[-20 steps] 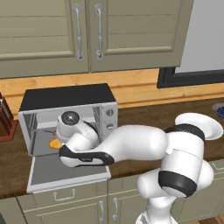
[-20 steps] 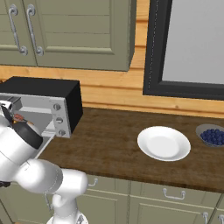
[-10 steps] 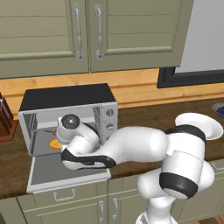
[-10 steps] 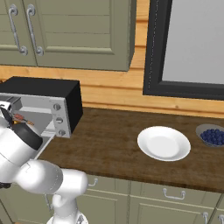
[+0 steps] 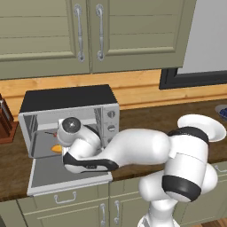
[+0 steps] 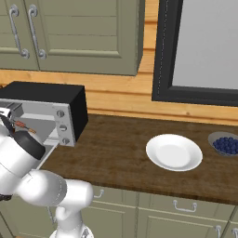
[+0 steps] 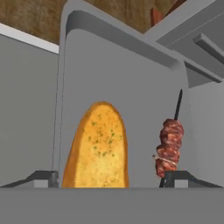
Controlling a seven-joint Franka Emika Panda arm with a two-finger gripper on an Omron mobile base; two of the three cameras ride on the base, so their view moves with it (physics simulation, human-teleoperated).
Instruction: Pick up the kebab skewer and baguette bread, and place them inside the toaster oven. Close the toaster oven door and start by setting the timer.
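The toaster oven stands at the left of the counter, and its door lies folded down flat. Inside, the golden baguette bread rests on the oven floor, also seen as an orange piece. The kebab skewer lies beside it, a little apart, and shows as a reddish stick in the cavity. My gripper reaches into the oven over the door. Its jaws are open wide on either side of the baguette, with a gap at each fingertip.
A white plate and a bowl of blueberries sit on the counter to the right. A knife block stands left of the oven. Wall cabinets hang above it.
The jaws have spread wider and no longer press the baguette, which stays on the oven floor. The hand has barely moved.
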